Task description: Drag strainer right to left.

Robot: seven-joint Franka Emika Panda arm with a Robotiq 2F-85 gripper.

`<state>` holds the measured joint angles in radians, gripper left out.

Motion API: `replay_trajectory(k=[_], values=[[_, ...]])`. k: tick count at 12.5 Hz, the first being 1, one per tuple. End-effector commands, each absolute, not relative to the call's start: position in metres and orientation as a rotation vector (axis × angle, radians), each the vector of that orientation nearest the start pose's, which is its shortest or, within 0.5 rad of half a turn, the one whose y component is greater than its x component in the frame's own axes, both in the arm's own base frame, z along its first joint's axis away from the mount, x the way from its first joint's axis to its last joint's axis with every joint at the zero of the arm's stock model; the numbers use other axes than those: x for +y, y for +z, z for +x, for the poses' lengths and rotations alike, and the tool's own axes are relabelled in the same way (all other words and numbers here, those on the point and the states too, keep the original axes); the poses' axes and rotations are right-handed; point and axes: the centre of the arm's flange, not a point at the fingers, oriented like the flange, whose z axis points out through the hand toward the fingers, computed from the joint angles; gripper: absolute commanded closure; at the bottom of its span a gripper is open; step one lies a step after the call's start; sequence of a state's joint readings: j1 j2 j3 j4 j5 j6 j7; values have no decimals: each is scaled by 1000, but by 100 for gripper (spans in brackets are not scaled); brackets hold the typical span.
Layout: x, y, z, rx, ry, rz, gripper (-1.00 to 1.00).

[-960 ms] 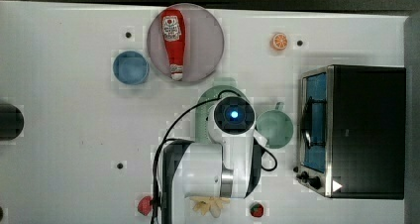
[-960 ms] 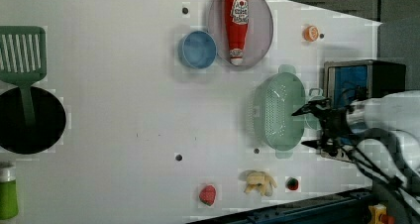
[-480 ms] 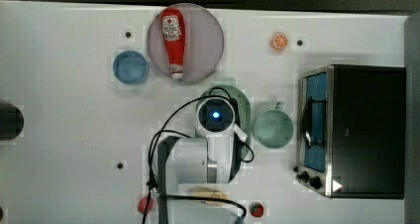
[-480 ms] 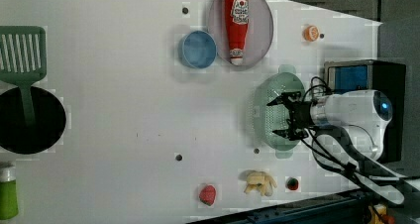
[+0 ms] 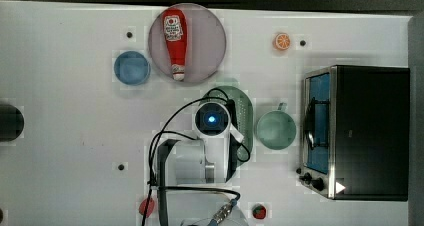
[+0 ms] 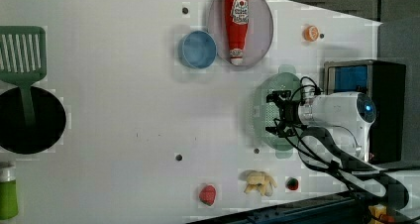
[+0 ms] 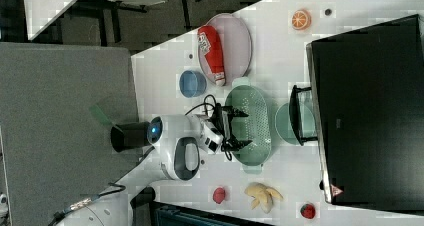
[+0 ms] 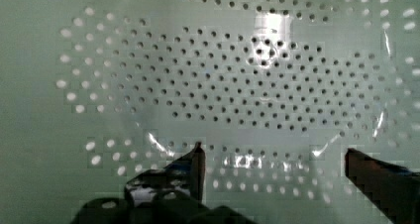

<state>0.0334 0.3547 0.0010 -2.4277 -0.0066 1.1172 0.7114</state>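
On the white table (image 5: 60,176), largest first: black toaster oven (image 5: 370,131) at the top view's right edge. Franka arm (image 7: 175,146) next, its gripper (image 7: 239,127) over the strainer (image 7: 256,121), fingers spread apart with nothing between them (wrist view: both fingertips (image 8: 195,159) stand clear against the perforated floor). Strainer lies between the pink plate (image 5: 205,41) and the teal mug (image 5: 275,130), just beside the mug in the top view. Ketchup bottle (image 5: 175,41) lies on the plate. Blue bowl (image 5: 131,68) sits at the top view's left of the plate. Orange slice (image 5: 282,41) near the far edge.
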Motion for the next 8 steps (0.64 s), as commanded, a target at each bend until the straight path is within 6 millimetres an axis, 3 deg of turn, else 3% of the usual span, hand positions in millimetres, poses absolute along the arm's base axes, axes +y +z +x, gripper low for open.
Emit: replay_trajectory(k=[1,8], values=[[45,164,476,2235,98,-2307,-100],[126,165,470,2179,76,-2355,-100]])
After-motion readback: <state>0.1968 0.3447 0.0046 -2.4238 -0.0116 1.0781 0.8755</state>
